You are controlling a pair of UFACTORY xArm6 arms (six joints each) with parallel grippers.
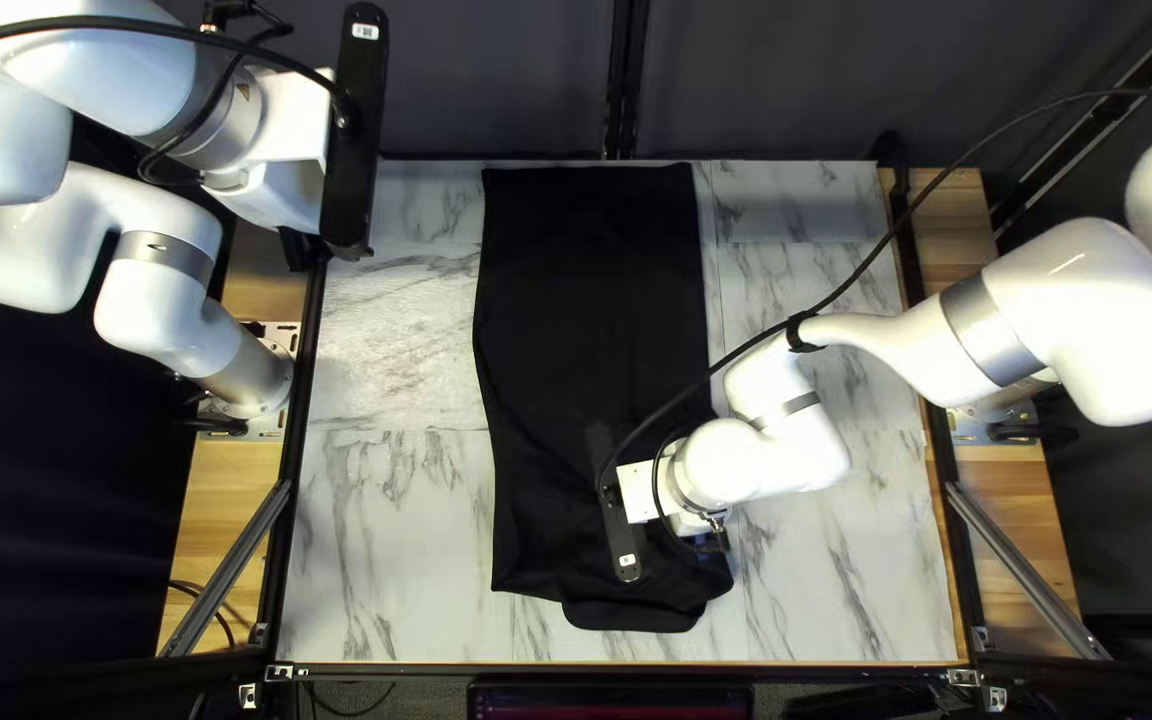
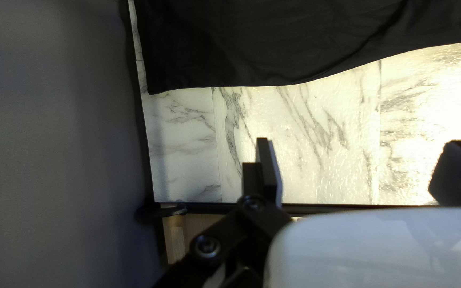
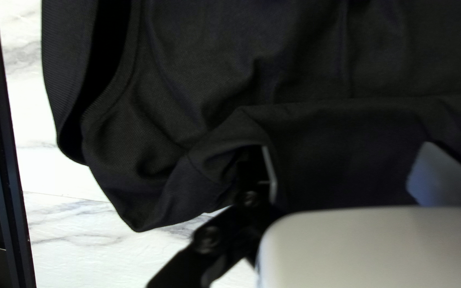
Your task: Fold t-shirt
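A black t-shirt (image 1: 590, 307) lies long and narrow down the middle of the table, its collar (image 1: 630, 618) toward the near edge. My right gripper (image 1: 707, 539) is low at the collar end. In the right wrist view the gripper (image 3: 356, 176) is open over the shirt (image 3: 305, 69), one finger partly hidden by a raised fold beside it. Up at the far left corner of the table is my left gripper (image 1: 307, 248). The left wrist view shows that gripper (image 2: 359, 169) open, nothing between its fingers, beside the shirt's side edge (image 2: 273, 74).
The marble-patterned table (image 1: 390, 534) shows on both sides of the shirt. My right arm (image 1: 896, 350) and its cable cross the table's right half. Dark frame rails (image 1: 294, 494) run along the table's sides, and a dark curtain (image 1: 496, 80) hangs behind the far edge.
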